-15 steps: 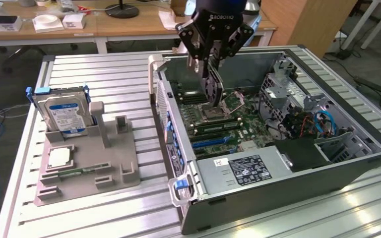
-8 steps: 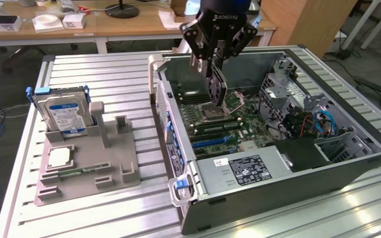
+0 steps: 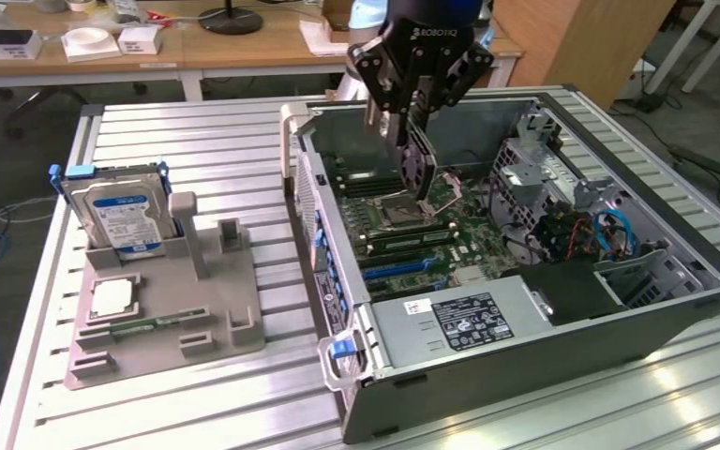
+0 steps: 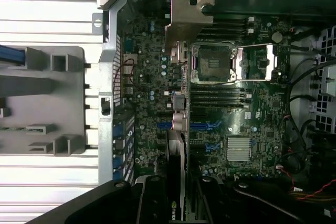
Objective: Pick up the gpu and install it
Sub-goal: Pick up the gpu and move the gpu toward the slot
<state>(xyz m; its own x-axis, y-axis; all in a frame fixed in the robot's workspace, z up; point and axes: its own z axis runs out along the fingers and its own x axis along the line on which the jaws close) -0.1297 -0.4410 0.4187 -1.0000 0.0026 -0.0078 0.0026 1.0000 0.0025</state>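
- A black Robotiq gripper (image 3: 408, 131) reaches down from above into an open desktop computer case (image 3: 510, 366) that lies on its side on a slatted metal table (image 3: 185, 141).
- The gripper's 2 fingers (image 4: 151, 200) stand mostly closed, pressed against the 2 flat faces of the gpu (image 3: 420, 173), which they hold by its upper part.
- The gpu hangs edge-down, roughly upright, over the green motherboard (image 3: 467, 239) inside the case, just beside the square CPU socket (image 3: 400, 211).
- In the wrist view the gpu (image 4: 177, 150) appears edge-on as a thin dark strip running away from the gripper (image 4: 178, 187). Its silver metal bracket (image 4: 189, 22) is at the far end, near the case's rear wall.
- The card lies alongside the CPU socket (image 4: 212, 64) and crosses above the blue expansion slots (image 4: 202, 126).
- The card's lower edge hangs well above the board.
- A grey power supply (image 3: 460, 323) with a label sits at the near end of the case.
- Well apart, at the exterior view's left, a grey parts holder (image 3: 229, 323) rests on the table.
- A silver hard drive (image 3: 116, 211) with a blue and white label stands upright in the holder.
- A square processor chip (image 3: 112, 298) and a narrow green memory stick (image 3: 147, 325) lie flat on the holder.
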